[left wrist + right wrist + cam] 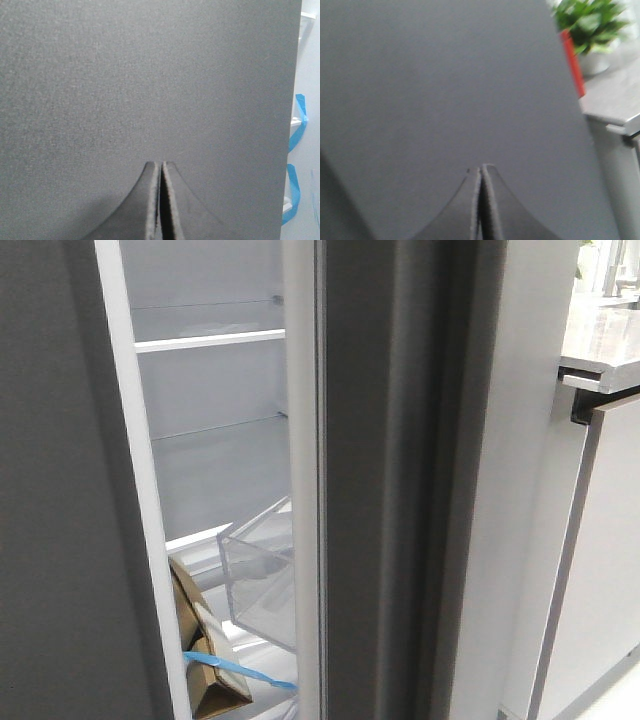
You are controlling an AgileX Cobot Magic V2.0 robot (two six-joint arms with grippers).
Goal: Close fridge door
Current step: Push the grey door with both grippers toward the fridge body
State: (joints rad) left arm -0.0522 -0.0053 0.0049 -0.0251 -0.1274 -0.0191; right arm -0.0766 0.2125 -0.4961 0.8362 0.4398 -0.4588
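The fridge door (60, 490) is the dark-grey panel at the left of the front view. It stands ajar, with its white inner seal (140, 490) beside the open gap. It fills the left wrist view (150, 75). My left gripper (161, 164) is shut and empty, its tips close to or against the door's face. My right gripper (481, 167) is shut and empty, close to a second dark-grey door panel (445, 75), which looks open in the front view (400, 490). Neither gripper shows in the front view.
Through the gap I see white shelves (210, 340), a clear drawer (262, 575) and a brown carton with blue tape (205, 660). An off-white cabinet panel (520, 490) and a countertop (600, 340) stand to the right. A plant (587, 22) sits on the counter.
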